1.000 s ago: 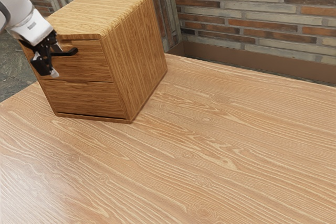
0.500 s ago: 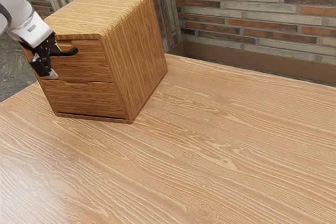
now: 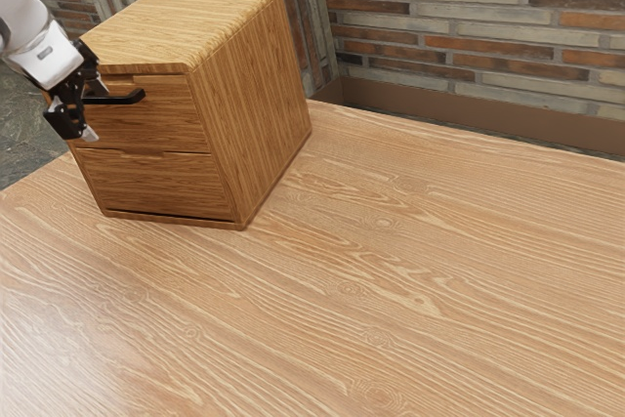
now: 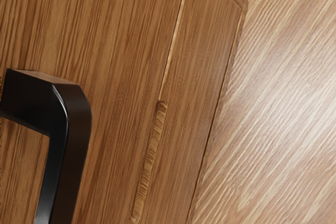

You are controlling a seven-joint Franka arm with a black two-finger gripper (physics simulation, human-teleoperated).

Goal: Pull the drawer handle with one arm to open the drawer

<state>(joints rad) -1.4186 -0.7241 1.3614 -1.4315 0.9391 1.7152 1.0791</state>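
Note:
A wooden two-drawer cabinet (image 3: 234,75) stands at the back of the exterior view's left side. The upper drawer (image 3: 161,114) carries a black bar handle (image 3: 122,97). Its front lies level with the lower drawer (image 3: 156,183). My gripper (image 3: 84,103) is at the handle's left end, open, with one finger above the bar and one below, set wider than the bar. The wrist view looks closely at the handle's bent end (image 4: 63,129) and the upper drawer front (image 4: 121,40). Beside these is the lower drawer front (image 4: 205,87) with its small wooden grip (image 4: 149,166).
The cabinet sits on a broad wooden table (image 3: 391,280) that stretches toward the exterior view's right and front. A brick wall (image 3: 469,17) runs behind it. Past the table's left edge lies a dark floor (image 3: 20,124).
My hand has drawn back a little toward the exterior view's left and slightly up, leaving more of the handle bar showing. The handle's right end and the drawer fronts stay where they were.

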